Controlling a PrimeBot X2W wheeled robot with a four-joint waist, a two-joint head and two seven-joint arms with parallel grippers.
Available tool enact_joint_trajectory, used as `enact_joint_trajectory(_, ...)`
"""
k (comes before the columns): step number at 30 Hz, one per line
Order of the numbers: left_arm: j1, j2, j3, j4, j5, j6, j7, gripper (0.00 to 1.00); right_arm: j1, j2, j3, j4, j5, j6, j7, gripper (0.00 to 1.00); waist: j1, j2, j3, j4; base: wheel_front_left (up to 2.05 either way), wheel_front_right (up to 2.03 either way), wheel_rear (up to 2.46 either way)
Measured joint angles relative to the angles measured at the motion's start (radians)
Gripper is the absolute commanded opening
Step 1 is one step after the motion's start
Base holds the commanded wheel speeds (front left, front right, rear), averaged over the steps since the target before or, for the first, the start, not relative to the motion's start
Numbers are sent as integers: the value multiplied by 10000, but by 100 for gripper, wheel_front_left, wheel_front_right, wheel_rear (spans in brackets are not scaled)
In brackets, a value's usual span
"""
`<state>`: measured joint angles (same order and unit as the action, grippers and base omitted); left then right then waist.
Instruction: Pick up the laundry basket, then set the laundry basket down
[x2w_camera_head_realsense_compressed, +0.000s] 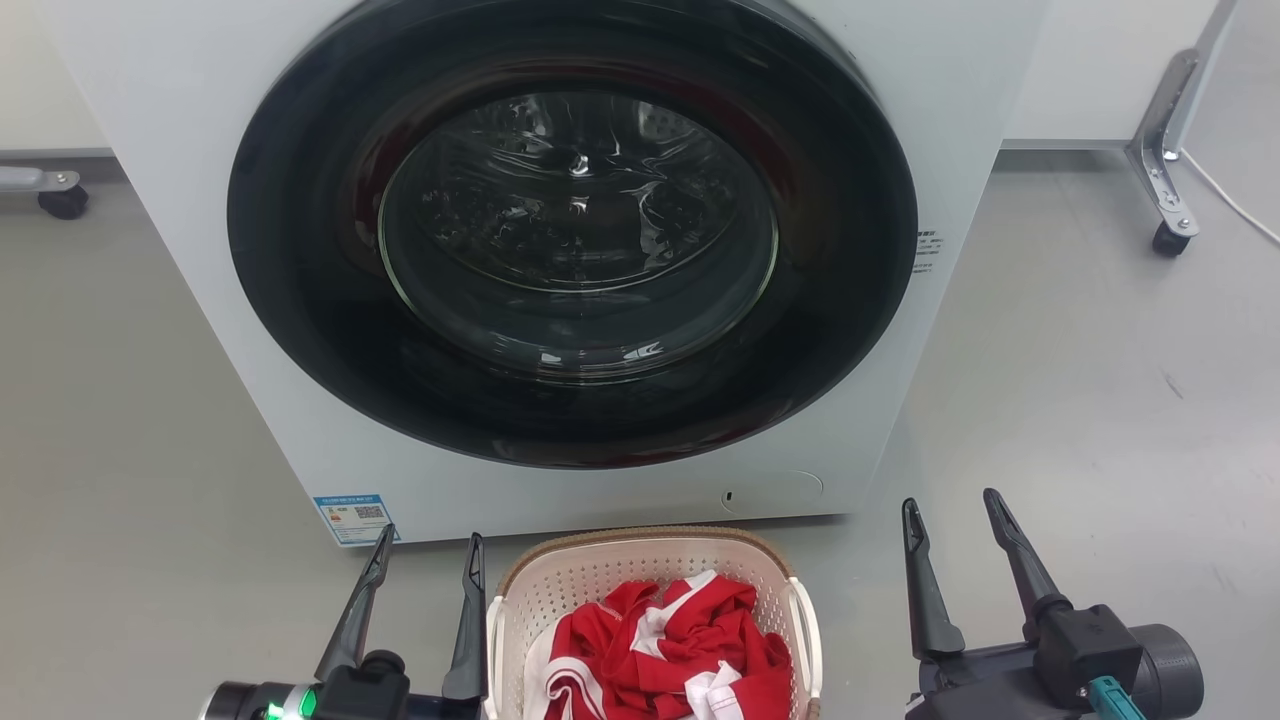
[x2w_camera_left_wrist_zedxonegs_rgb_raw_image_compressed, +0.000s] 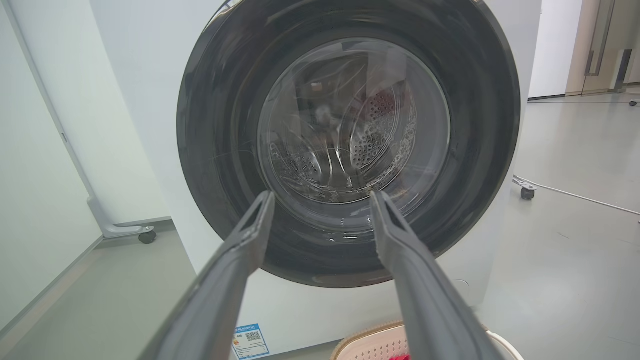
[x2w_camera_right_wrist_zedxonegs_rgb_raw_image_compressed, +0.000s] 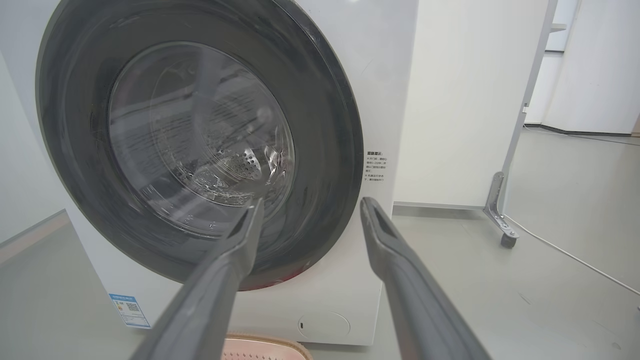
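Observation:
The laundry basket (x2w_camera_head_realsense_compressed: 580, 580), cream perforated plastic with a brown woven-look rim and white side handles, stands on the floor just in front of the washing machine, at the bottom middle of the head view. Red and white clothes (x2w_camera_head_realsense_compressed: 665, 650) lie in it. My left gripper (x2w_camera_head_realsense_compressed: 430, 545) is open just left of the basket, its inner finger close beside the left handle, holding nothing. My right gripper (x2w_camera_head_realsense_compressed: 950, 510) is open a short way right of the basket, apart from it. A strip of the basket rim (x2w_camera_left_wrist_zedxonegs_rgb_raw_image_compressed: 370, 336) peeks in at the bottom of the left wrist view, and the rim (x2w_camera_right_wrist_zedxonegs_rgb_raw_image_compressed: 265, 345) also edges into the right wrist view.
A white front-loading washing machine (x2w_camera_head_realsense_compressed: 300, 400) with its dark round door (x2w_camera_head_realsense_compressed: 575, 230) shut rises right behind the basket. Wheeled metal stand legs stand at the far right (x2w_camera_head_realsense_compressed: 1165, 170) and far left (x2w_camera_head_realsense_compressed: 50, 190). A white cable (x2w_camera_head_realsense_compressed: 1235, 205) runs over the grey floor.

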<state>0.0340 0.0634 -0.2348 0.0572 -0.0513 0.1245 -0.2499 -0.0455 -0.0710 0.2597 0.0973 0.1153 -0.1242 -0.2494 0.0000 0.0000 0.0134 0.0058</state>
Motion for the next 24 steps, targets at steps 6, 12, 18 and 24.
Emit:
enact_joint_trajectory(6,0,-6,23,0,0,0,0,100,2,0,-38,-19,0,0,0,100,0,0,24,4,0,0,0)
enact_joint_trajectory(12,0,-13,15,0,10,0,0,100,2,4,-63,-25,-2,10,0,100,0,0,54,3,0,0,0)
enact_joint_trajectory(18,0,-23,33,-2,13,0,0,100,3,8,-117,-56,-2,12,0,100,0,0,99,3,0,0,0)
enact_joint_trajectory(24,35,-35,86,-100,13,0,-2,100,118,13,-171,-253,-15,23,-2,100,0,0,274,4,0,0,0)
